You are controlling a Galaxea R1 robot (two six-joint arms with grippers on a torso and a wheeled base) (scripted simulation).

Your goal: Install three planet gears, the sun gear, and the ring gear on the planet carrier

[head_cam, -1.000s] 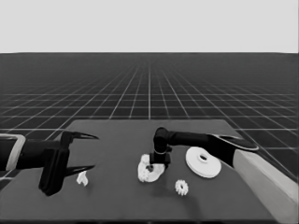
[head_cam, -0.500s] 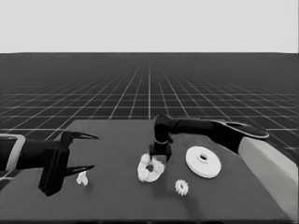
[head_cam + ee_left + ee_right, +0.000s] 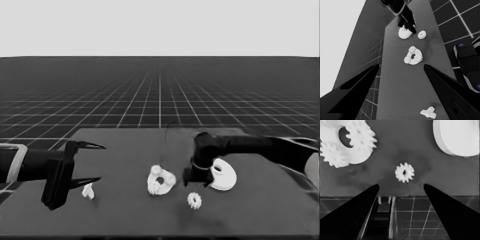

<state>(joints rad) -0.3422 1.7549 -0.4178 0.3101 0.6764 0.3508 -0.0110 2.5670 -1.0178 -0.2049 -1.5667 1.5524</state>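
1. Presently the right gripper (image 3: pixel 192 176) hangs low over the bench between the smaller round part and the larger one; its fingers (image 3: pixel 355 210) stand wide apart and hold nothing.
2. One loose sun gear (image 3: pixel 404 172) lies flat just ahead of those fingers, toward the near edge of the bench (image 3: pixel 125 220), apart from both round parts.
3. Next, the smaller round part (image 3: pixel 161 180) sits mid-bench with gears already on it; I cannot tell how many from these views.
4. Beside the right gripper, toward the right edge, the larger round part (image 3: pixel 223 175) lies touching nothing that I can make out, partly screened by the arm.
5. Farther out, the left gripper (image 3: pixel 87 162) waits at the left end, fingers spread, a thin white piece (image 3: pixel 88 191) lying unheld beneath.
6. Judgement: the loose gear looks light, rigid and small; pinching across its toothed rim seems soundest, as smooth fingers may slip on the teeth.
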